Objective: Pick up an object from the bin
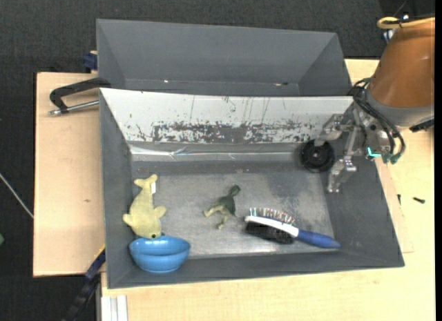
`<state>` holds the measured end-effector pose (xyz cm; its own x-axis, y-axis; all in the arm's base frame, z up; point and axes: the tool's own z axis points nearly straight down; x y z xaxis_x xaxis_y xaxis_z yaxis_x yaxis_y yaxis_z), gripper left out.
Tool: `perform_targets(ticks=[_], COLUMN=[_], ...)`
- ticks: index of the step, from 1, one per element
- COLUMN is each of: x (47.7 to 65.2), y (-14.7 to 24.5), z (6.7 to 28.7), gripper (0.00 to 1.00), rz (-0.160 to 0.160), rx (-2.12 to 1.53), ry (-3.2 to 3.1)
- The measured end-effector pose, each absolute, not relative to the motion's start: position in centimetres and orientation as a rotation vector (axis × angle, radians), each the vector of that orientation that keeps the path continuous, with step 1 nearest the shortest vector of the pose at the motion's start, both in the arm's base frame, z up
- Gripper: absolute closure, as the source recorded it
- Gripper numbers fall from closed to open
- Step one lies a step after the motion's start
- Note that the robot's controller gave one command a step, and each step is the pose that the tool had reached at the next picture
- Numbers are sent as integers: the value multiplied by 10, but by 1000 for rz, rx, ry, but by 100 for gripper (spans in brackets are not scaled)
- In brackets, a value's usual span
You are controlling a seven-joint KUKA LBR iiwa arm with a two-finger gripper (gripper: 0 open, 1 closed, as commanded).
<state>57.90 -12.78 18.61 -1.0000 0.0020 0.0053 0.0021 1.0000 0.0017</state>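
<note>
Grey sheet metal forms the bin (207, 64), its sloped walls running down to a scuffed flat floor. Over its right rim hangs the arm (407, 64) under an orange cover, cables looped at the wrist. Below that, the gripper (340, 174) points down just inside the bin's right wall, above the floor's right end. Whether it is clenched or released cannot be told, and nothing can be seen in its grasp. Longest of the loose things is a brush (280, 228) with a blue handle, white back and black bristles, lying flat on the floor below and to the left of the gripper, handle end toward the right wall. A pale yellow plush fish (145, 210) lies at the floor's left side, touching a blue bowl (159, 254) in the near left corner. A small green toy dinosaur (222, 208) stands mid-floor between fish and brush. Closest to the gripper, just beside it on the left, a black round object (315, 155) sits against the back wall.
</note>
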Motion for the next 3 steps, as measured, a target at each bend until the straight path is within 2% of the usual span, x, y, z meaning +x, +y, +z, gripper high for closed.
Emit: perform_targets(ticks=[1,2,3], x=[575,591,596], y=[-150,-149,-155], z=[115,111,110], gripper=[0,0,0], rz=[-4,5,3], rx=[-428,-165,-74], ry=[-3108,-3138,-3148])
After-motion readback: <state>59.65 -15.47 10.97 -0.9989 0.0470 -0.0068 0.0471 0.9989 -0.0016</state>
